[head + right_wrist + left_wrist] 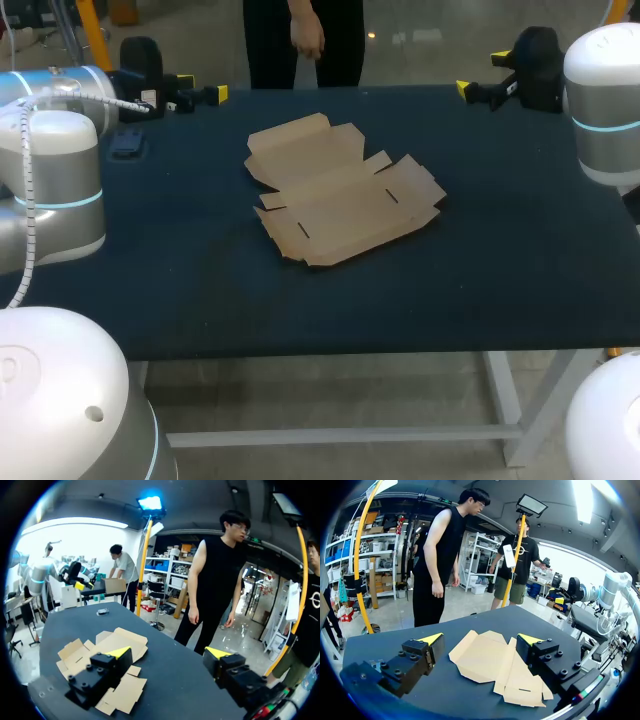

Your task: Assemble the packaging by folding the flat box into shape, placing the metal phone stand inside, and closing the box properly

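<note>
Flat box [340, 195] is lying unfolded on the middle of the table [200, 290] | left gripper [481, 639] is hovering over the far left corner, fingers standing apart; right gripper [168, 652] is hovering over the far right corner, fingers likewise apart

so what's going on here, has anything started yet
Nothing is being handled yet. The flat brown cardboard box blank lies unfolded in the middle of the dark blue table, so folding has not begun. The left arm and right arm sit at the far corners, well clear of it, jaws open and empty.
</note>
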